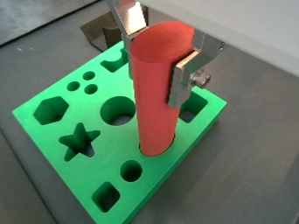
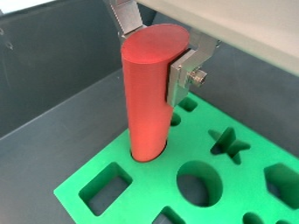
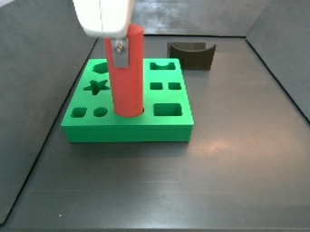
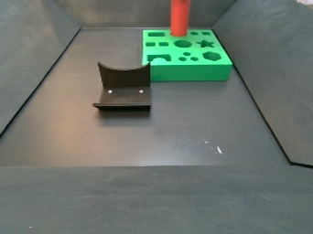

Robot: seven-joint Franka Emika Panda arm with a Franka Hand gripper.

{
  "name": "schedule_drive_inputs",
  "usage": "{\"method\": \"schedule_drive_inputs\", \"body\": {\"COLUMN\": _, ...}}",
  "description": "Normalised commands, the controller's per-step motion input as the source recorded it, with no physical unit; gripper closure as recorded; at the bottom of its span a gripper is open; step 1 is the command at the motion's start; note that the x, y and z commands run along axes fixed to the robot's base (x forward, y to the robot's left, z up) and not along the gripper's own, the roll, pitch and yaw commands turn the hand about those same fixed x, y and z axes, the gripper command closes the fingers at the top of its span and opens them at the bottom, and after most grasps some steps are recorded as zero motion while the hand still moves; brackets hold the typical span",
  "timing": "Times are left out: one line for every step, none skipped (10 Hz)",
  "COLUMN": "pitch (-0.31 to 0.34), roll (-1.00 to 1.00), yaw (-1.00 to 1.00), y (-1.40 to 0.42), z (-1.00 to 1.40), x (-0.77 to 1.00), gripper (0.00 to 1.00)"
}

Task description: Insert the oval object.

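- Gripper (image 1: 158, 54) clamps the upper part of the peg (image 1: 156, 92), held upright over the green block (image 1: 70, 162).
- The peg's lower end sits at a hole in the block (image 3: 129, 112); how deep cannot be told.
- Judged remaining: push fully home, release.
- Dark block (image 4: 121, 88) lies close by.

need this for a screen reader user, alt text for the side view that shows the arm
The gripper holds the red peg upright, its lower end in the green block. A dark curved block sits behind on the floor.
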Motion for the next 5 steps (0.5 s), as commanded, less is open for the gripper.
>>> {"method": "schedule_drive_inputs", "body": {"pitch": -0.086, "roll": 0.0, "yaw": -0.16, "y": 0.0, "z": -0.33, "x": 0.12, "gripper": 1.0}}
{"method": "schedule_drive_inputs", "body": {"pitch": -0.13, "roll": 0.0, "yaw": -0.13, "y": 0.0, "z": -0.33, "x": 0.0, "gripper": 1.0}}
{"method": "schedule_drive_inputs", "body": {"pitch": -0.116, "roll": 0.0, "yaw": -0.08, "y": 0.0, "z": -0.32, "x": 0.0, "gripper": 1.0}}
{"method": "schedule_drive_inputs", "body": {"pitch": -0.071, "roll": 0.0, "yaw": -0.03, "y": 0.0, "z": -0.29, "x": 0.0, "gripper": 1.0}}
{"method": "schedule_drive_inputs", "body": {"pitch": -0.083, "roll": 0.0, "yaw": 0.0, "y": 0.0, "z": -0.27, "x": -0.04, "gripper": 1.0}}
